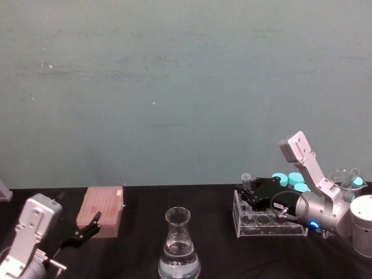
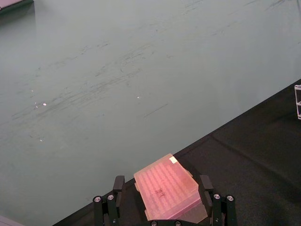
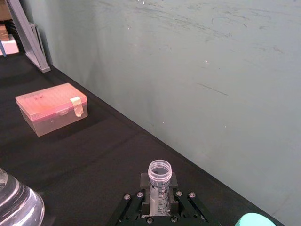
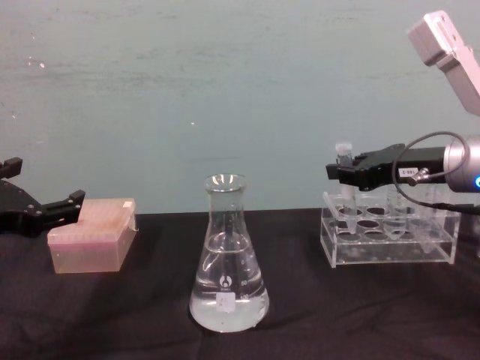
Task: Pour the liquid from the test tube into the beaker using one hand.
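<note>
The right hand (image 4: 343, 171) grips the slim clear plastic test tube (image 4: 343, 159) upright above the clear plastic rack (image 4: 390, 238) at 3 o'clock. The clear glass conical beaker (image 4: 227, 259) stands centre, open black table (image 4: 142, 307) around it. The left hand (image 4: 45, 206) hovers open at 9 o'clock beside the pink box (image 4: 91, 234).

Test tube (image 3: 159, 187): lower part hidden between the right pincer (image 3: 159, 203) fingers, so liquid level inside can't be read. Beaker (image 1: 179, 247): base cut off by head view's bottom edge; in right wrist view just a sliver at the corner. Beaker label print too small to read. Left pincer (image 4: 34, 208): partly cut by chest view's edge, beside the pink box (image 4: 91, 235). Rack (image 4: 388, 234) partly hidden behind right arm.
</note>
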Robot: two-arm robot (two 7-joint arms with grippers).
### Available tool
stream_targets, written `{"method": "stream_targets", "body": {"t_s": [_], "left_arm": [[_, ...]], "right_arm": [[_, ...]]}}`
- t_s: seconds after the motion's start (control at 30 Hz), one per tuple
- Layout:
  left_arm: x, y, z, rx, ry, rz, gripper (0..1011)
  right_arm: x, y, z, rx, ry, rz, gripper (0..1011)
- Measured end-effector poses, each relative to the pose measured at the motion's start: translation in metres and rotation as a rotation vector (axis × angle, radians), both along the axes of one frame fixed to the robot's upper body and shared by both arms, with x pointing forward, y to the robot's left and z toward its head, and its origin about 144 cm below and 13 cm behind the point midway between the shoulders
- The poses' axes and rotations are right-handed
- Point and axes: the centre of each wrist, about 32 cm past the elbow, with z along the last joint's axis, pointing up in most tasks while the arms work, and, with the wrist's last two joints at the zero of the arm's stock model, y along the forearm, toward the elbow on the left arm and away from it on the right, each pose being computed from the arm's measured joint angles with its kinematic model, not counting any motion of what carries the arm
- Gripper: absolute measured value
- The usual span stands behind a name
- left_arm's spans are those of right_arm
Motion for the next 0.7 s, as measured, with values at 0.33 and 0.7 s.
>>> {"method": "stream_targets", "body": {"t_s": [0.33,0.7], "left_arm": [[0.0,0.0,0.0,0.0,0.0,0.0,1000],[0.0,0.0,0.0,0.0,0.0,0.0,1000]], "right_arm": [[0.0,-0.0002,0.0005,0.0,-0.001,0.0,437],[-0.0002,-0.0003,0.0004,0.001,0.0,0.0,768]]}}
